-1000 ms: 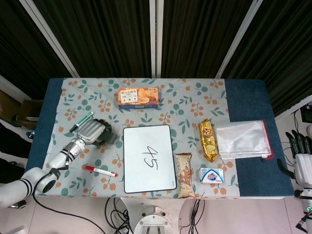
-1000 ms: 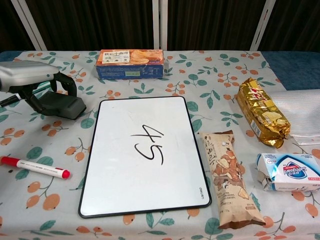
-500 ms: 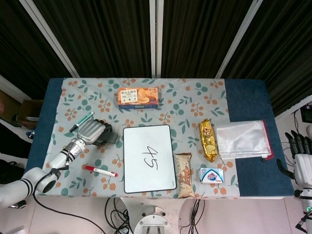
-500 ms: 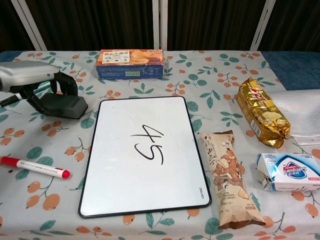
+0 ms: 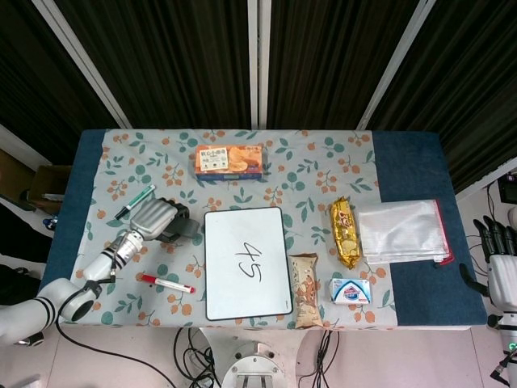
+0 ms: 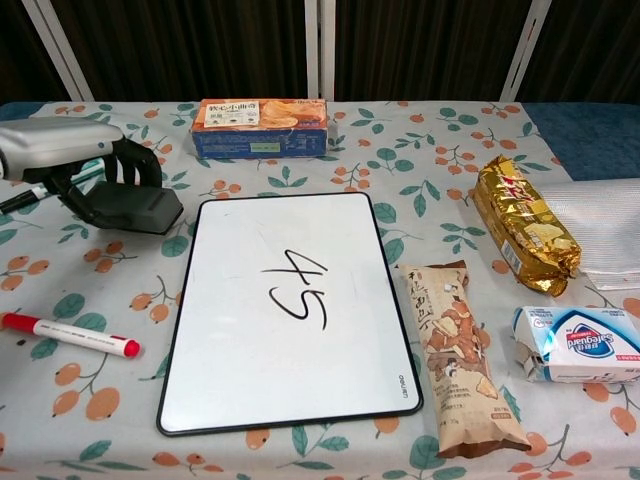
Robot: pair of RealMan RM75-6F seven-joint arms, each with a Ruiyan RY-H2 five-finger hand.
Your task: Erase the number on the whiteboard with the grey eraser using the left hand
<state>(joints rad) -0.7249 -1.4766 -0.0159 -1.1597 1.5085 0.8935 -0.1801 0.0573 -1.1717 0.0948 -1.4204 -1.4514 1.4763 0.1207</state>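
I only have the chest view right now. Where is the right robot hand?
Observer: The right robot hand is off the table's right edge, fingers apart, holding nothing.
Operator: What's the silvery thing cut off on my right?
Observer: A clear zip pouch with a red edge, lying flat beside the gold snack pack.
Operator: Anything behind the left robot hand?
Observer: A green marker lies on the cloth just beyond the left robot hand, which grips the grey eraser.
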